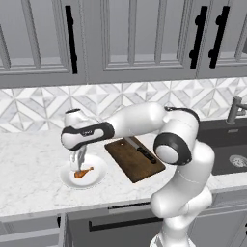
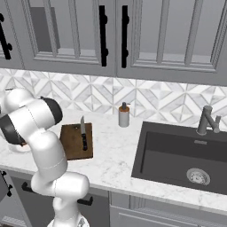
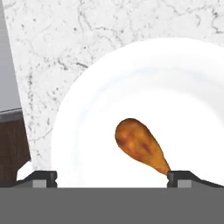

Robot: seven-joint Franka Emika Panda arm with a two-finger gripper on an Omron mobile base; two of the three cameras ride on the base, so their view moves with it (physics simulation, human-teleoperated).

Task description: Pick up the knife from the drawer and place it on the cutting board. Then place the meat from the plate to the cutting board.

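The white plate (image 1: pixel 98 179) sits on the marble counter left of the dark brown cutting board (image 1: pixel 129 166). The orange-brown meat (image 1: pixel 83 172) lies on it. My gripper (image 1: pixel 77 165) points straight down just above the meat, open. In the hand view the meat (image 3: pixel 140 147) lies on the plate (image 3: pixel 153 78) between my fingertips (image 3: pixel 42 177), its thin bone end close to the right one; nothing is held. The knife (image 1: pixel 143 152) lies on the board, black handle toward the front. From the right base view the knife (image 2: pixel 83 135) rests on the board (image 2: pixel 73 144).
A soap dispenser (image 2: pixel 124 115) stands at the backsplash right of the board. A dark sink (image 2: pixel 177 153) with a faucet (image 2: pixel 206 120) lies further right. Below the counter edge is a drawer front with a black bar handle (image 1: pixel 120 224). Wall cabinets hang overhead.
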